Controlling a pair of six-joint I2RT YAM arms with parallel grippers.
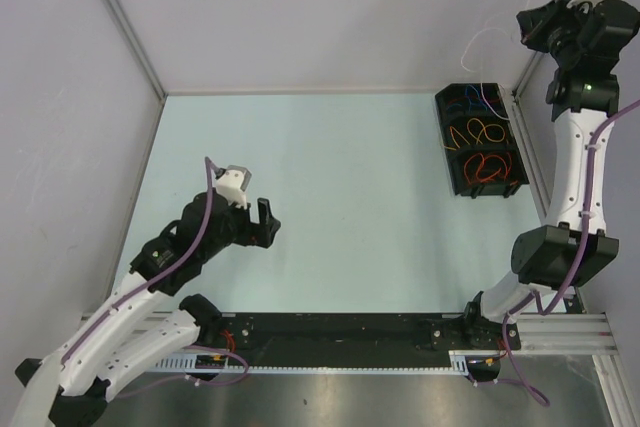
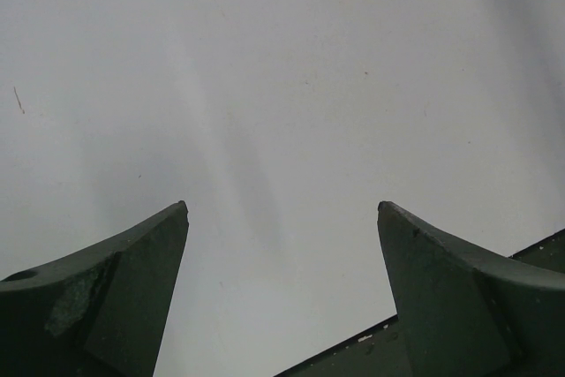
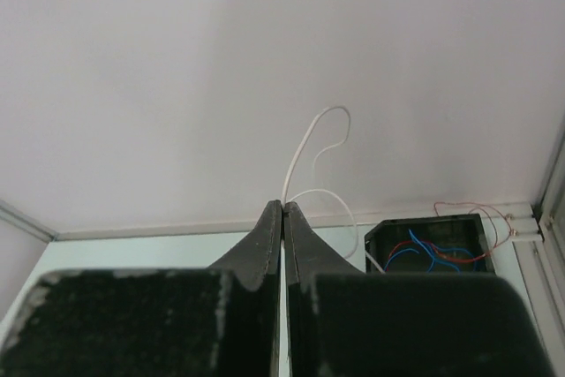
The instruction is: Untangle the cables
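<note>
My right gripper is raised high at the back right, above a black tray. It is shut on a thin white cable, which curls up from the fingertips in the right wrist view and trails down towards the tray. The tray holds blue cables, orange cables and red-orange cables in separate compartments. Blue and red cables show in the right wrist view. My left gripper is open and empty, well above the table at the left.
The pale table is walled at the back and both sides. A black rail runs along the near edge between the arm bases. A thin reddish wire hangs by the back right corner post.
</note>
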